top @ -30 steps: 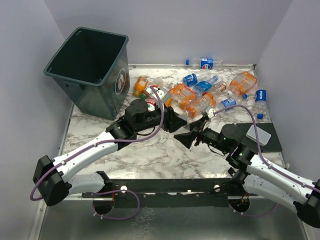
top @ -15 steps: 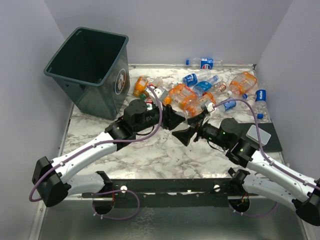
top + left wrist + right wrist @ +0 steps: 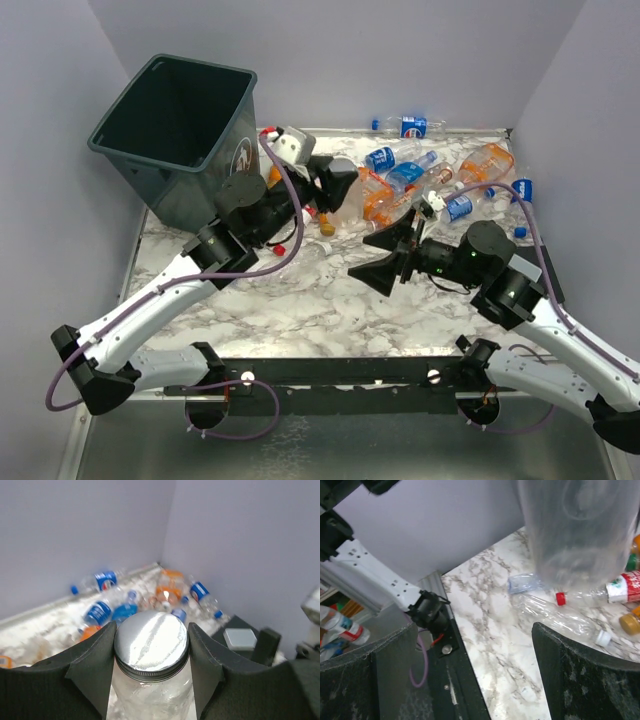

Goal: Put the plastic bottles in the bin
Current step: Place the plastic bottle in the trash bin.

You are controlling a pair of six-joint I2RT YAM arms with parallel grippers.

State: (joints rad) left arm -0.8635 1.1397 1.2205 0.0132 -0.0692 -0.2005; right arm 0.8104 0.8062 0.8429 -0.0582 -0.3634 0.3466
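Left gripper (image 3: 151, 655) clamped on a clear silver-capped bottle (image 3: 151, 639) near the bin (image 3: 198, 200), right gripper (image 3: 470, 650) spread wide, empty

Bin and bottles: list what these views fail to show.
- Top view: inside the bin it is too dark to tell whether bottles lie there.
- Left wrist view: the bottom edge and the left gripper cut off the held bottle below its cap; no label shows.
- Right wrist view: the blurred bottle is cut off by the top edge.
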